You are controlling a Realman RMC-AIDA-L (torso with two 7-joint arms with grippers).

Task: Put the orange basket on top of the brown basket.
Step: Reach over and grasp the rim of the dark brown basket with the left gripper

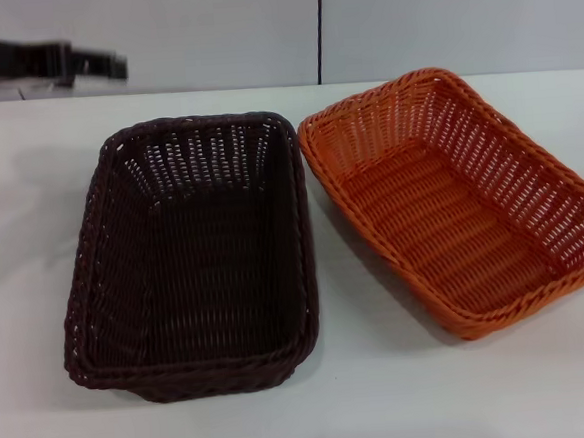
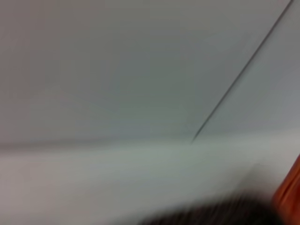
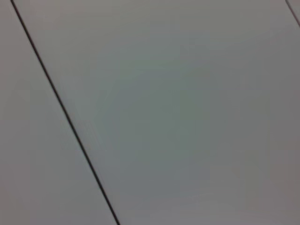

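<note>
The brown basket (image 1: 192, 256) stands on the white table at the left of the head view, open side up and empty. The orange basket (image 1: 461, 192) stands right beside it on the right, angled a little, also empty; their far corners almost touch. My left gripper (image 1: 111, 64) hangs in the air at the far left, above and behind the brown basket, apart from both baskets. The left wrist view shows a blurred dark rim of the brown basket (image 2: 211, 213) and a sliver of the orange basket (image 2: 289, 194). My right gripper is out of view.
The white table (image 1: 384, 393) runs under both baskets, with bare surface in front of them and at the left. A pale wall with a dark vertical seam (image 1: 319, 27) stands behind the table. The right wrist view shows only that wall.
</note>
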